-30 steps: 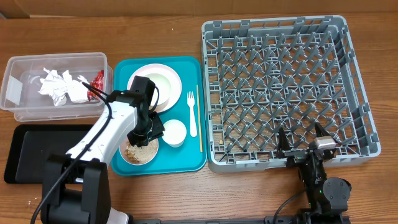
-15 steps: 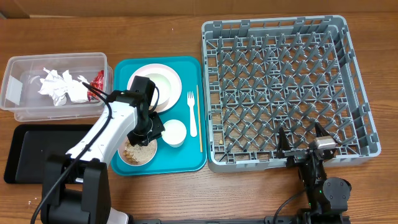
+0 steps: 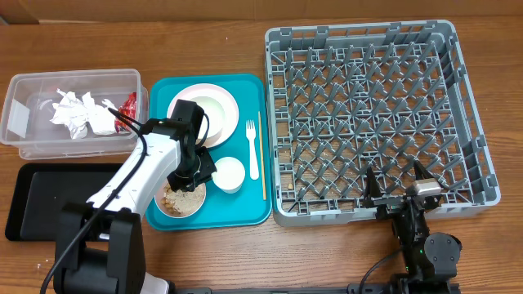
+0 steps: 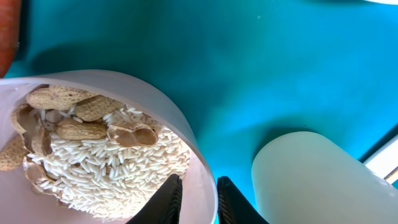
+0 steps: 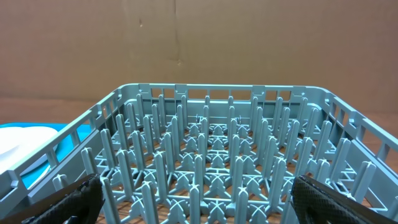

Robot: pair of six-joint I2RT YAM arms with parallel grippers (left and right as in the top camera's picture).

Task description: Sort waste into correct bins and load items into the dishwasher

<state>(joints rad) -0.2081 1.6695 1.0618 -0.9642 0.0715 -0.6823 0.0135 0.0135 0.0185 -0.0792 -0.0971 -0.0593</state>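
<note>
Far left, rear: clear tub point(image 3: 24, 122) on the wooden table point(image 3: 212, 33), holding crumpled napkin balls point(image 3: 78, 114) with the red wrapper point(image 3: 129, 104) against its right wall. In front of it, black tray point(image 3: 37, 200), partly covered by the left arm's base. Next right, teal tray point(image 3: 159, 90). At its rear, the plate point(image 3: 186, 102) with a second bowl point(image 3: 214, 106) sitting on it. At its front left, the bowl point(image 4: 158, 94), filled with rice point(image 4: 112, 168) and peanut shells point(image 4: 74, 127) heaped toward one side. Left gripper point(image 4: 194, 198) is down on this bowl: one finger inside the rim, the other outside, closed narrow with the wall still loose between them. Bowl sits flat on the teal tray as far as the overhead view shows. An orange sliver of carrot point(image 4: 7, 31) shows at the wrist view's corner, just beside the bowl. Cup point(image 3: 229, 173) stands just right of the bowl, near it but apart. Further right on the teal tray, fork point(image 3: 252, 147) lies tines to the rear, with the wooden stick point(image 3: 262, 155) parallel beside it by the tray's right edge. Right half of the table: dish rack point(image 3: 368, 114), grey pegs upright. Right gripper point(image 3: 396, 192) sits at the rack's near edge, facing across it, fingers point(image 5: 78, 199) spread wide apart.
</note>
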